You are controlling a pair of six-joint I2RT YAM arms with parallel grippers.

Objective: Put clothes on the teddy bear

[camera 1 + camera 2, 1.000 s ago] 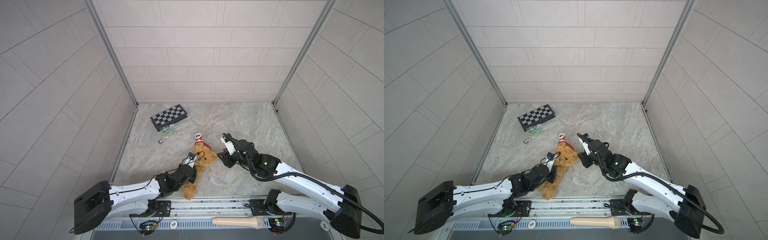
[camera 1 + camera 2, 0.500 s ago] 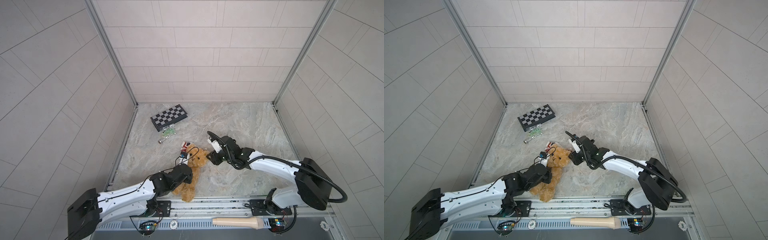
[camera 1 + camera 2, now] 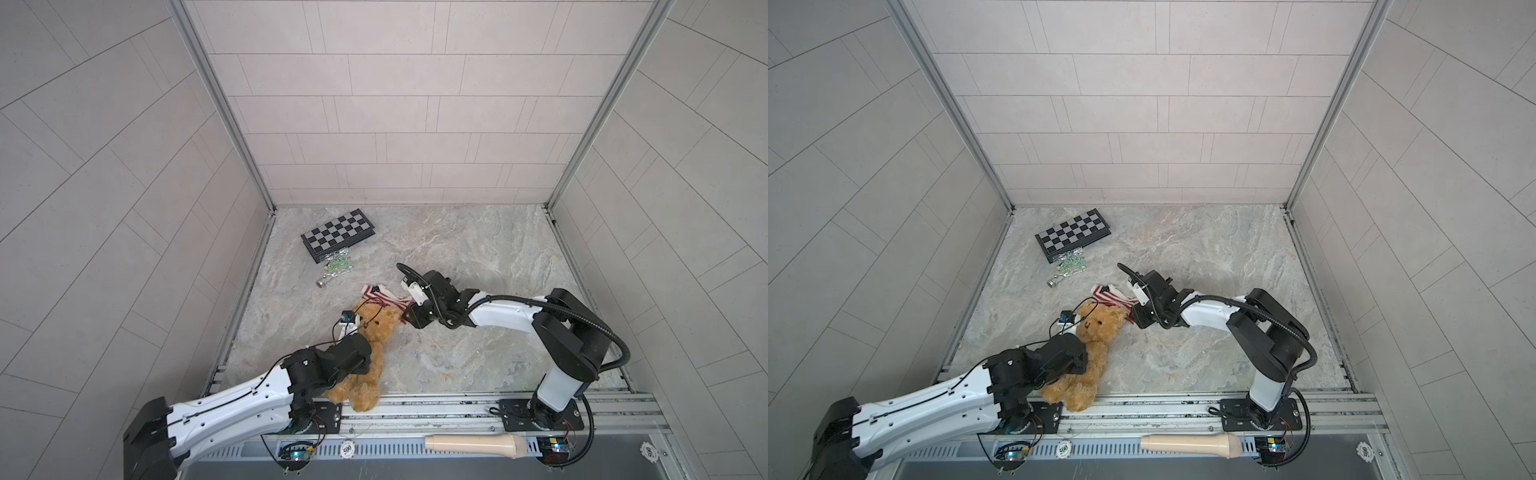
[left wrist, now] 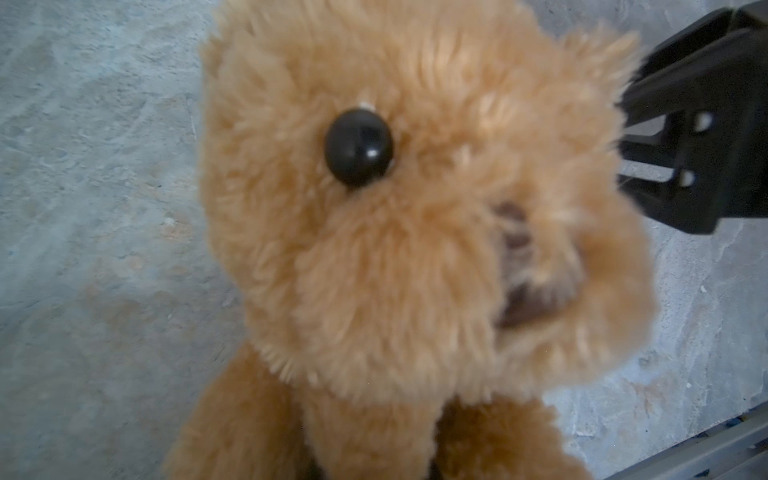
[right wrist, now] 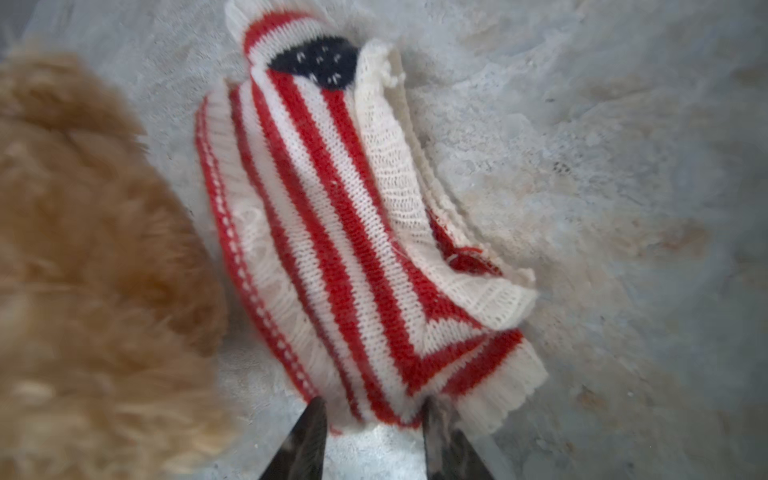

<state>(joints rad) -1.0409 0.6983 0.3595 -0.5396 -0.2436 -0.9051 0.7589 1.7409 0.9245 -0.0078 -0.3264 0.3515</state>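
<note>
Moved: in the past second the striped sweater (image 3: 382, 297), earlier bunched at the bear's head, has come to lie flat just beyond it. The right arm has folded inward and the teddy bear (image 3: 374, 330) has shifted left.
Count: one bear, one sweater, one chessboard (image 3: 338, 235) with one glinting packet (image 3: 337, 266) beside it, two arms.
Bear: face up on the near-left of the marble bench (image 3: 478, 249), its head toward the sweater and its feet at the front rail (image 3: 436, 409).
Top views: both show the whole layout, with sweater and bear's head touching or nearly so.
Right wrist view: shows the sweater's (image 5: 340, 228) navy patch flecked white, unclear from above.
Left wrist view: mostly the bear's (image 4: 415, 208) blurred face, one eye and the nose.
Left hand (image 3: 368, 357): low on the bear's torso, apparently clenched on it, its fingers lost in fur.
Right hand (image 5: 374, 440): released, its two fingertips apart and straddling the sweater's hem.
Arms: the left reaches diagonally from the near-left corner. The right has its elbow raised, its forearm running low toward the middle.
</note>
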